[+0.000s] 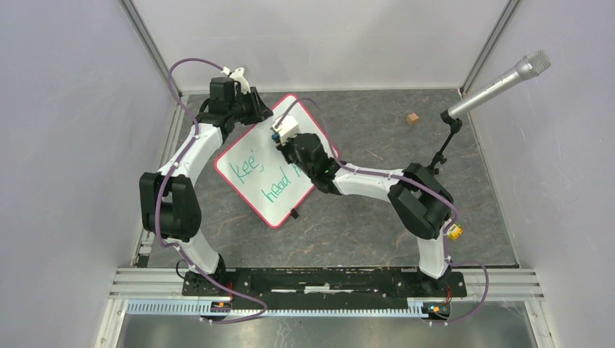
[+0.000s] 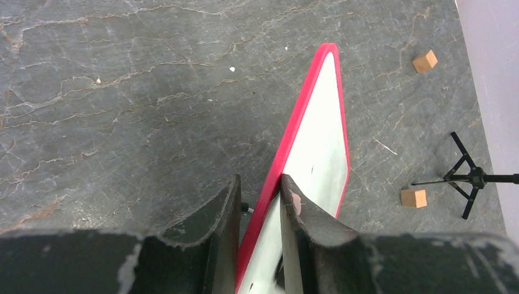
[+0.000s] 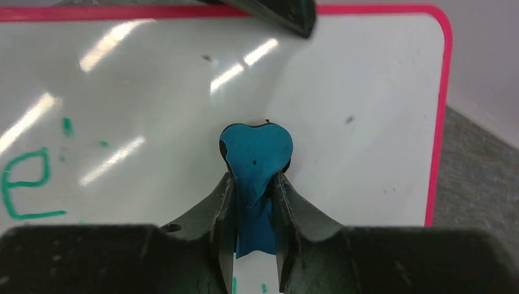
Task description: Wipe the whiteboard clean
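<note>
Whiteboard tilted up on bench, well left of mic stand: likely light, stiff, slick (hold by rim). Left hand clamped on its rim; right hand clamped on blue eraser.

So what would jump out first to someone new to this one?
The red-rimmed whiteboard stands out mid-table, its far-left edge clamped in the left tool. The right tool holds a blue eraser against its face, with green handwriting on the nearer half. A microphone on a stand leans in at the far right.
</note>
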`<state>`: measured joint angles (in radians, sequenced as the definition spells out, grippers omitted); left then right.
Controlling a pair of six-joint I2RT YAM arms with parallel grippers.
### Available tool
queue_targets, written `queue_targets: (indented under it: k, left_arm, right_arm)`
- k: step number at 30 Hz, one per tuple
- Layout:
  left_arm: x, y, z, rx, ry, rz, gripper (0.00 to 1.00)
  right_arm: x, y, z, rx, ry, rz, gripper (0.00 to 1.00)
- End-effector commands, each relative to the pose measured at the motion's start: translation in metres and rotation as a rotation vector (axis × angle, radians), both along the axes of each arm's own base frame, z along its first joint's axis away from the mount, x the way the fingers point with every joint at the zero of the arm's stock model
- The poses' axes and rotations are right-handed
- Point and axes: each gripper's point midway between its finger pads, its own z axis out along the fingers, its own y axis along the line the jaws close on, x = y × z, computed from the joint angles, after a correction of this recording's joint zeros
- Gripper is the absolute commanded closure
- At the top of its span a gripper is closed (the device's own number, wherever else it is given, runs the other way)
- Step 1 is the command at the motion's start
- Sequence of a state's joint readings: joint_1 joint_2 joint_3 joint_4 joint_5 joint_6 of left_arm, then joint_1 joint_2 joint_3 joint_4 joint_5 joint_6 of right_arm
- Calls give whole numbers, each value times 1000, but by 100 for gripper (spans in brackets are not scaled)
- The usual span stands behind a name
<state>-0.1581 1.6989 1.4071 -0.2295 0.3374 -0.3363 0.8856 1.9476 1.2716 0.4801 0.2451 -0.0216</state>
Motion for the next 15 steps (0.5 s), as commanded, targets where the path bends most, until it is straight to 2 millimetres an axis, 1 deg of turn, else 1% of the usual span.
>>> queue_targets:
  k: [1,3,5,7,9,11,12,13,15]
  left_arm:
    - [-15,-16,16,-70,15,-13,75]
    - [-15,-15,16,-66,13,-13,76]
    - [-15,-14,16,-59,11,-8,76]
    - [-14,-14,15,-57,12,-7,76]
    - [-14,-13,16,-57,10,-6,76]
    - [-14,-13,15,-56,11,-7,76]
    - [-14,-14,15,-56,11,-7,76]
    - [-14,-14,15,-55,12,-7,76]
    - [-14,-13,14,-53,11,-5,76]
  right_arm:
    - [-51,72,4,-137,-99,215,71]
    - [-64,88,7,-175,-148,264,72]
    - [-71,99,5,-204,-169,295,72]
    - [-75,104,0,-215,-169,338,72]
    - [-81,106,0,-207,-175,370,72]
    - [-84,105,3,-193,-181,383,72]
    - [-82,102,5,-187,-186,366,72]
    - [-78,96,6,-187,-191,334,72]
    - [-60,77,6,-183,-183,234,72]
